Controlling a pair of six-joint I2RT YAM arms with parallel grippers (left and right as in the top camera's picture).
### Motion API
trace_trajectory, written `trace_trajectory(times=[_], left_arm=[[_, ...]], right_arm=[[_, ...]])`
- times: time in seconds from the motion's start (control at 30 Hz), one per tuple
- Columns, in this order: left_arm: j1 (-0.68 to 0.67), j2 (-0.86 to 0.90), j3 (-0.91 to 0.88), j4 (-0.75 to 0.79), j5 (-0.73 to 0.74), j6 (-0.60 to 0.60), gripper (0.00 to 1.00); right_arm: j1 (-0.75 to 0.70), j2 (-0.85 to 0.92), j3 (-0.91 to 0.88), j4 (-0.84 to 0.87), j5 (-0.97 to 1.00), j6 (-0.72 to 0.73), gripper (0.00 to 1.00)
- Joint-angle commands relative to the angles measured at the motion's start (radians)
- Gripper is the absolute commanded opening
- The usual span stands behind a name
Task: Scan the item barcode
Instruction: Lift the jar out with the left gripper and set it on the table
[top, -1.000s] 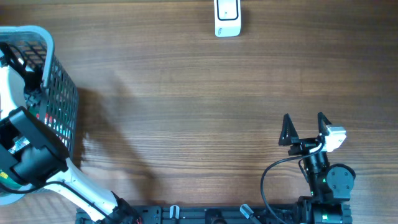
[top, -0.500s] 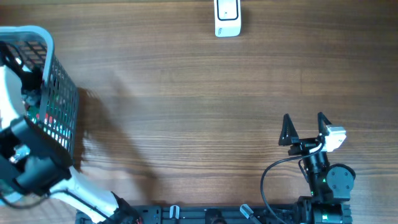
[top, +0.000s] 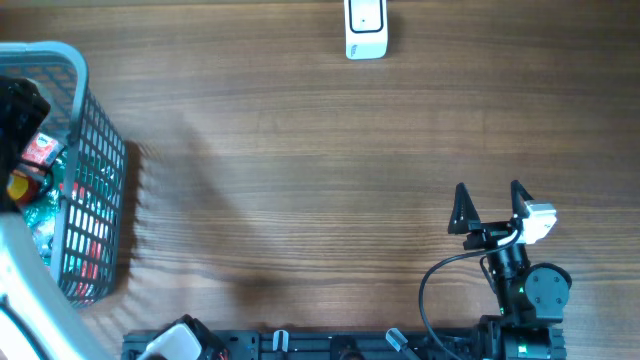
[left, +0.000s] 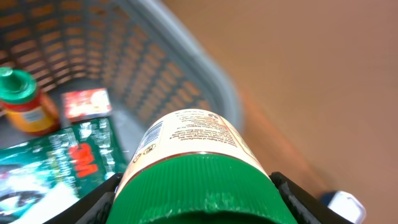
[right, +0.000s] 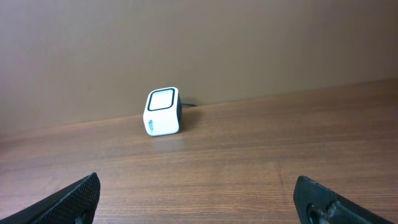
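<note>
- Between the fingers of the left gripper: one jar, clamped at its green ribbed lid, with a black finger against either side. The cream label faces the wrist camera. It shows what looks like a barcode at its left edge (the print is too blurred to read).
- Below and behind the jar: one grey mesh basket, standing at the left end of the table. The jar hangs above the basket's inside, close to its wall.
- On the basket floor, left wrist view, three further items:
  - one small bottle with a green cap and orange contents;
  - one red-and-white box just beside it;
  - one green packet in front of both, partly hidden by the held jar.
- Beyond the basket: one white scanner at the far edge of the table, well apart from the basket. The basket's wall and rim lie between the held jar and the scanner.
- At the near edge, right side: the right gripper, jaws spread wide with nothing between them. It sits low over the wood and points toward the scanner, which stands upright in its wrist view.
</note>
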Motion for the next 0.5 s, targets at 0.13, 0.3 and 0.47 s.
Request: trace_trajectory(times=[0.13,0.3,0.47], left_arm=[[-0.231,-0.147,0.010,-0.055,0.285,-0.006,0.60],[-0.551,-0.074,0.008,-0.114,0.130,0.005,0.60],[-0.776,0.065,0.008,-0.119,-0.044,0.003,0.61]], right_arm=[[-0.007,0.001,-0.001,0.003,0.018,0.012,1.00],[-0.007,0.001,-0.001,0.003,0.018,0.012,1.00],[-0.007,0.001,-0.001,0.003,0.018,0.012,1.00]])
